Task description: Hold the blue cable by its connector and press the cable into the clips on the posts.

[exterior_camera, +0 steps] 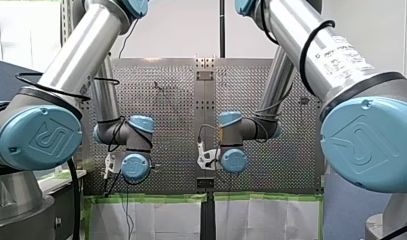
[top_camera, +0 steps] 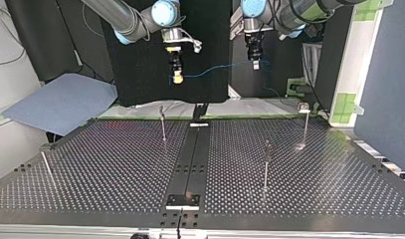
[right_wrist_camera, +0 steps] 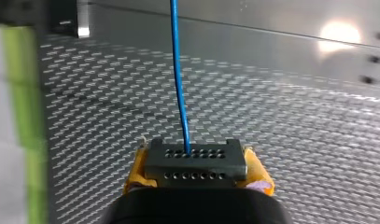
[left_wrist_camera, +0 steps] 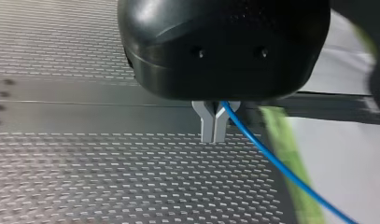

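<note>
Clenched tight, my right gripper [right_wrist_camera: 195,170] holds the dark connector [right_wrist_camera: 195,162]. Its yellow pads [right_wrist_camera: 137,169] press on the block's two short sides. The connector sits square between the fingertips, with its rows of small holes facing away from the gripper. From one hole in the upper row the blue cable [right_wrist_camera: 178,79] leaves straight ahead of the gripper, in front of the upright perforated board.

In the top view this gripper hangs in the air, well clear of the board. The cable runs sideways from it in a shallow sag to my left gripper [left_wrist_camera: 214,126], which hangs at about the same height. That gripper is black, and its light grey fingers [left_wrist_camera: 207,122] are pressed together. The cable comes out of the notch where they meet and slants off to one side, so it is pinched there. Held aloft by both grippers, the stretch between them hangs clear of the board.

Thin posts [top_camera: 163,124] stick out from the board. Two are on my right gripper's side and two are nearer my left. Past my left gripper the cable runs on towards one of the posts. A strip of green tape [right_wrist_camera: 24,116] runs beside my right gripper along the board's edge.
</note>
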Controlling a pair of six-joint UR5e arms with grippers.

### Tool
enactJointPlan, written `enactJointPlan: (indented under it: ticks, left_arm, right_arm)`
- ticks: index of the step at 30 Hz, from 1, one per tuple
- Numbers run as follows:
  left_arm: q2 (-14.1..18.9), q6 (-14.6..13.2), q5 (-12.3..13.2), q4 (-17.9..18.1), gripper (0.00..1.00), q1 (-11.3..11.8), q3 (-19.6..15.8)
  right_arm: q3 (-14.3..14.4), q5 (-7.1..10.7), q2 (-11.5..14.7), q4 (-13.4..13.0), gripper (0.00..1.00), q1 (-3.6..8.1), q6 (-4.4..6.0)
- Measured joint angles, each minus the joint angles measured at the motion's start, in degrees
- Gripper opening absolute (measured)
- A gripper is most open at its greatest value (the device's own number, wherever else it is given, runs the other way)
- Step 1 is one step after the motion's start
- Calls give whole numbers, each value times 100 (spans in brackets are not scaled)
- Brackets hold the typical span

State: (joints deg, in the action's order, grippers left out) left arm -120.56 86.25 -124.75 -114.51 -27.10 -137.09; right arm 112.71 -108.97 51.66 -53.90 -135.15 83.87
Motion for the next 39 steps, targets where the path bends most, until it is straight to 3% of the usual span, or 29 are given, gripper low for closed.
enactJointPlan:
  ticks: [6, 10, 15, 19, 23, 33, 39]
  left_arm:
    - [-71, -343, -1, -52, 0, 8, 0]
    - [-74, -410, -1, -54, 0, 9, 0]
    - [-21, -425, 54, -116, 0, 32, 3]
    - [145, -337, 11, -289, 0, 17, 6]
    - [378, -124, -26, -521, 0, -32, 7]
    - [939, 433, 266, -899, 0, 8, 9]
    - [1287, 556, 61, -1180, 0, 36, 9]
  right_arm:
    - [-6, -19, -382, 382, 0, 1, 0]
    - [-7, -20, -587, 578, 0, 1, 0]
    - [-24, -34, -652, 657, 0, 12, -5]
    - [-143, -133, -523, 755, 0, -5, 74]
    - [-197, -158, -334, 832, 0, -29, 249]
    - [-301, 247, 171, 877, 0, 11, 689]
    - [-520, 412, 492, 1130, 0, 17, 750]
